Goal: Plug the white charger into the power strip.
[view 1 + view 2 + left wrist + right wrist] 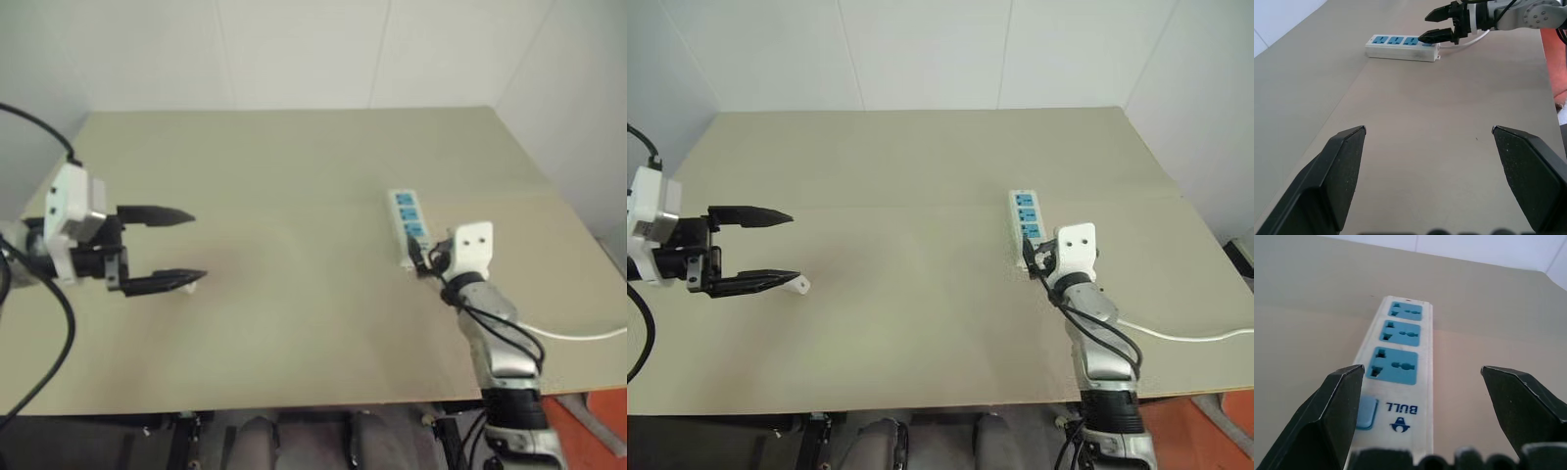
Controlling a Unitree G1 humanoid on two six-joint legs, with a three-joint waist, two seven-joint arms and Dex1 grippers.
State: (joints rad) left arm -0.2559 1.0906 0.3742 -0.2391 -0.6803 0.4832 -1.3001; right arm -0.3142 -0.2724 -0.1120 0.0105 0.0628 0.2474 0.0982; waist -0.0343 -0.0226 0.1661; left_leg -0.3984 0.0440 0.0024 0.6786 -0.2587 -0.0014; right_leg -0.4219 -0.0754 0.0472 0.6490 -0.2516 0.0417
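The power strip [407, 221] lies on the right half of the beige table [294, 166], its three blue sockets [1399, 338] facing up. My right gripper [1422, 367] is open at the strip's switch end, one finger on each side of the bar and pointing along it. It also shows in the left wrist view [1423, 27]. The white charger [800, 285] is a small white block on the table at the far left, just beside the tip of my left gripper's nearer finger. The left gripper [795, 245] is wide open, hovering level and holding nothing.
The strip's thin white cord [1185, 336] runs off to the right across the table's near right corner. White walls close off the far side and both flanks of the table. Bare tabletop lies between the two grippers.
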